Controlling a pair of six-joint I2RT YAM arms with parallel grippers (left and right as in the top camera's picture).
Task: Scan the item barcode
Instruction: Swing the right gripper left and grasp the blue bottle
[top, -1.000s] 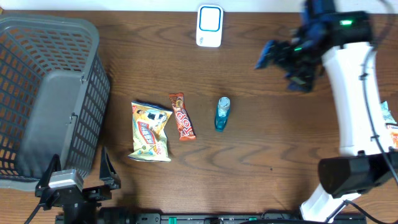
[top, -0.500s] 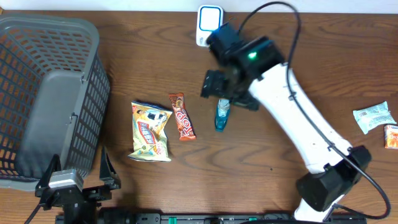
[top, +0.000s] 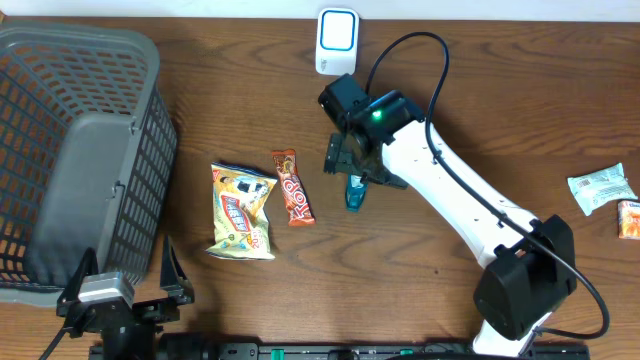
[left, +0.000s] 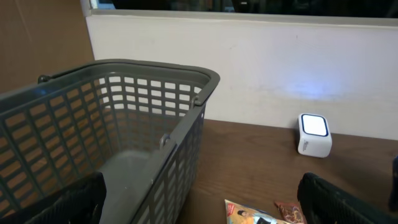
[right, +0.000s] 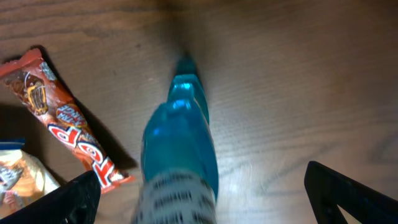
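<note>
Wood table (top: 450, 90): blue bottle (right: 180, 149) centred under right pincer (right: 200, 186), jaws wide apart.

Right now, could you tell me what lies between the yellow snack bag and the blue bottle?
A brown candy bar lies between the snack bag and the bottle, as the overhead view shows.

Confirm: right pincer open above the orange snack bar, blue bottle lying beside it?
No. The open right pincer is above the blue bottle; the orange snack bar lies beside it, as the right wrist view shows.
</note>
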